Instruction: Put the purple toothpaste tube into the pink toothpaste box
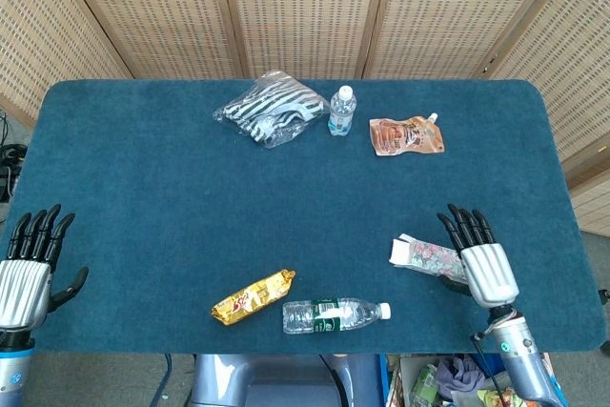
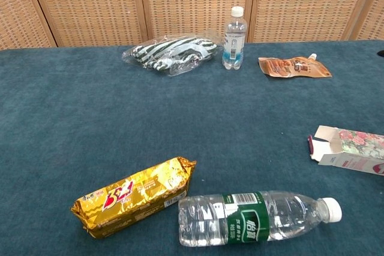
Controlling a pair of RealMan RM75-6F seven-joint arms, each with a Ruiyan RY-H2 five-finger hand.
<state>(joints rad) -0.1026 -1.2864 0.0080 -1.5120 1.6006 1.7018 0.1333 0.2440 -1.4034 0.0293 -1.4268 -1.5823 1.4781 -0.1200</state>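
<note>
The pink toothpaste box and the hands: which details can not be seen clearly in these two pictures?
- Purple tube: the pink toothpaste box shows only a dark sliver at its open end in the chest view; the contents cannot be told.
- Box's far end: cut by the right edge in the chest view, covered by the right hand in the head view.
- Left hand: only in the head view, at the left edge.
- Package labels: too small to read in the head view.

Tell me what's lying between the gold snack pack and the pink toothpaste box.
In the head view, the lying water bottle sits between the gold snack pack and the pink toothpaste box, slightly nearer the table's front edge; otherwise bare blue cloth.
</note>
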